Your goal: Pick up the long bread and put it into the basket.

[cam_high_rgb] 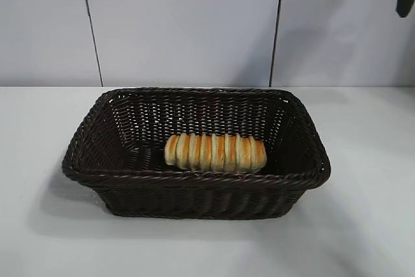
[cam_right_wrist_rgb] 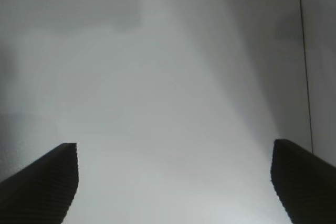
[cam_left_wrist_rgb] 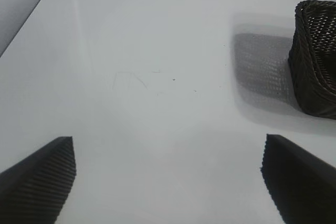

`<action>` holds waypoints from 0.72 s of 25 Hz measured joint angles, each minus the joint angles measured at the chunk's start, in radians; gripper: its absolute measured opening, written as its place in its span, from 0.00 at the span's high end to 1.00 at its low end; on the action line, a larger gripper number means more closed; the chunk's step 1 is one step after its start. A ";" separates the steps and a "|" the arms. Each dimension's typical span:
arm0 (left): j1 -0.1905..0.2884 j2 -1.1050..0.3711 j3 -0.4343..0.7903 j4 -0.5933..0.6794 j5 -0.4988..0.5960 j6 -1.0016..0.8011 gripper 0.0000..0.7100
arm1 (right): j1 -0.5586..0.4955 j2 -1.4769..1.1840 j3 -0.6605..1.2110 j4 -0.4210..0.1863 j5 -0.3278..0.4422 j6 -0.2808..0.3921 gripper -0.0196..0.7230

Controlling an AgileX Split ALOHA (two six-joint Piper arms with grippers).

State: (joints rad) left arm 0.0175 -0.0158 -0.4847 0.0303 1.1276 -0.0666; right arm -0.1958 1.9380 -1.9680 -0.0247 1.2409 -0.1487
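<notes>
Where it lies, the long bread point(cam_high_rgb: 215, 152) shows cream-and-orange ridges.

- The long bread point(cam_high_rgb: 215, 152) is an oblong golden-yellow loaf with crosswise ridges striped pale cream and orange-brown. It lies flat on the floor of the basket, its length running left to right, closer to the far wall.
- The basket point(cam_high_rgb: 194, 180) is large, rectangular, dark brown woven wicker with sloping sides and a braided rim. It stands upright on the white table.
</notes>
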 joint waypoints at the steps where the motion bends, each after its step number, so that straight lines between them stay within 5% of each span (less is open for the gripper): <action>1: 0.000 0.000 0.000 0.000 0.000 0.000 0.02 | 0.000 -0.018 0.000 0.007 0.000 -0.001 0.04; 10: 0.000 0.000 0.000 0.000 0.000 0.000 0.02 | 0.000 -0.370 0.022 0.010 0.010 0.025 0.04; 18: 0.000 0.000 0.000 0.000 0.000 0.000 0.02 | 0.000 -0.810 0.244 -0.011 0.024 0.041 0.04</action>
State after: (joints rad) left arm 0.0175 -0.0158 -0.4847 0.0303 1.1276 -0.0666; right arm -0.1958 1.1280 -1.7236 -0.0353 1.2651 -0.1075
